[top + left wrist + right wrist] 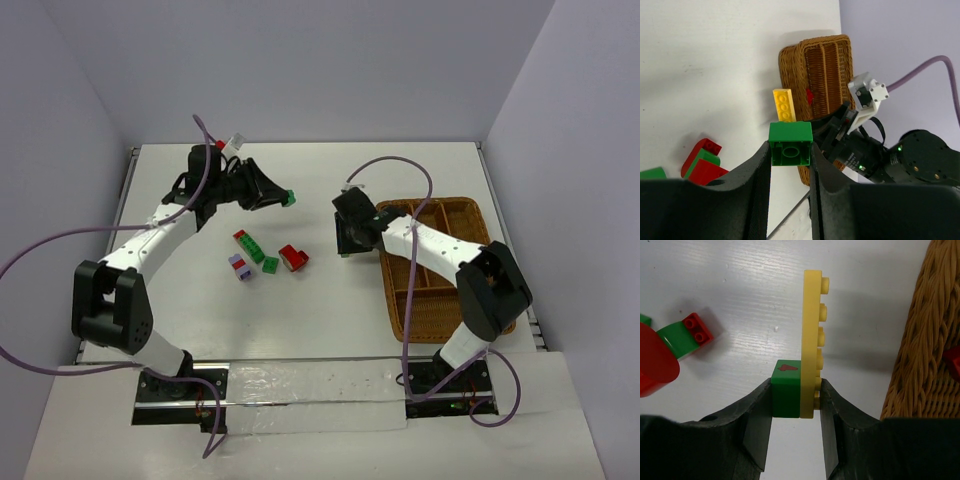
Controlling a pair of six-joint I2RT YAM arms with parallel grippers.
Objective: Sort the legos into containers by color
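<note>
Left gripper (790, 154) jaws pinch one green lego (790, 134), well left of the wicker tray (920, 340). Right gripper (796, 390) clamps one yellow plate (811, 315) and the green block (786, 392) joined to it, just beside the tray. Seemingly four loose lego clusters (293, 258) lie left of the tray; one red lego (952, 360) sits inside.

Overhead view above table (300, 195), close wrist views sharing tray (826, 65)

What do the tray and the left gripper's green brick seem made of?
The tray looks like woven wicker, matte brown, with interlaced strands visible. The green brick in the left gripper seems moulded plastic, smooth, faintly glossy, with crisp edges.
</note>
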